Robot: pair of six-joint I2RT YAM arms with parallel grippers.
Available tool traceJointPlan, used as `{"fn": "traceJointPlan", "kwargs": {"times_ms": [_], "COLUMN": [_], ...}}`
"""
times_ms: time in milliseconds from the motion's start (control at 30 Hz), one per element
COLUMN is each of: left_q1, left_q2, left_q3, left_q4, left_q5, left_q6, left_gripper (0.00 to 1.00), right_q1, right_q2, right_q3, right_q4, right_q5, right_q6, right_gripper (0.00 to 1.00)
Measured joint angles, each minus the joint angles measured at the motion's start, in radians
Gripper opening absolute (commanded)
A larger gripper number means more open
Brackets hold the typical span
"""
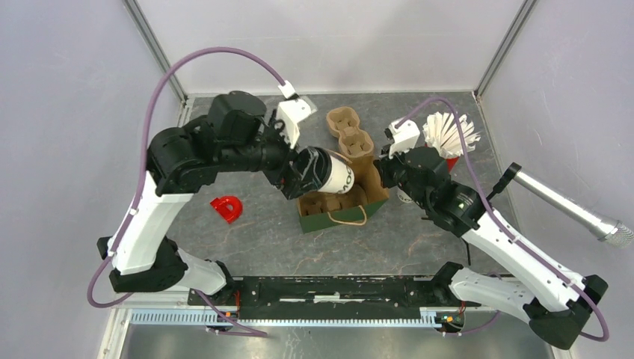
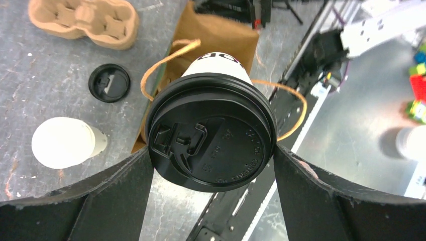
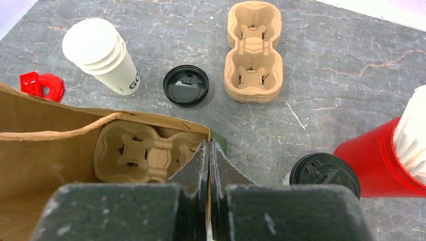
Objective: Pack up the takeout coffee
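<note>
The takeout coffee (image 1: pixel 338 176) is held off the bench (image 3: pixel 326 75) by the left end effector (image 1: pixel 305 173), whose fingers (image 2: pixel 125 186) are spread wide and clamped on either side of the cup just under its round black lid (image 2: pixel 211 135). The cup is tipped well over – lid toward the left arm, base toward the right – and is poised above the open mouth of the brown paper bag (image 1: pixel 371 185); dark lettering can be read on its white side. Whether the base touches the bag cannot be told. In the left wrist view the bag's cord handles (image 2: pixel 289 108) are seen looping out from behind the cup. The right end effector (image 3: pixel 208 150) is closed, its fingers pressed together right at the bag's rim – whether paper is nipped between them cannot be made out. Inside the bag a pulp cup carrier (image 3: pixel 145 153) is seated. A second carrier (image 3: pixel 252 50) lies on the bench beyond the bag, with a loose black lid (image 3: pixel 186 85) beside it and a stack of plain white cups (image 3: pixel 103 55) further left. A small red object (image 3: pixel 42 85) lies to the left of the bag. To the right a red cup (image 3: pixel 377 160) filled with white straws (image 3: pixel 414 125) is stood, with another black-lidded cup (image 3: pixel 324 173) just beside it.
</note>
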Motion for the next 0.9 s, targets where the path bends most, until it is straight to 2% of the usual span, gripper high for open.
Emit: {"fn": "traceJointPlan", "kwargs": {"times_ms": [267, 533, 700, 733, 833, 900], "left_q1": [-0.106, -0.263, -0.314, -0.320, -0.335, -0.340], "left_q2": [-0.014, 0.011, 0.056, 0.063, 0.067, 0.067], "left_q3": [-0.135, -0.166, -0.168, -0.170, -0.195, -0.214], "left_q4": [0.002, -0.029, -0.049, -0.050, -0.050, -0.050], "left_q5": [-0.012, -0.177, -0.272, -0.289, -0.326, -0.339], "left_q6": [0.090, 0.167, 0.208, 0.218, 0.245, 0.259], "left_gripper": [0.61, 0.61, 0.58, 0.59, 0.58, 0.58], "right_q1": [0.000, 0.000, 0.000, 0.000, 0.000, 0.000], "right_q2": [-0.093, -0.158, -0.159, -0.159, -0.163, -0.165], "right_q3": [-0.077, -0.111, -0.111, -0.111, -0.111, -0.109], "right_q4": [0.034, 0.021, 0.019, 0.018, 0.010, -0.007], "right_q5": [0.007, -0.001, -0.008, -0.009, -0.013, -0.019], "right_q6": [0.016, 0.034, 0.042, 0.044, 0.058, 0.070], "right_gripper": [0.00, 0.00, 0.00, 0.01, 0.16, 0.19]}}
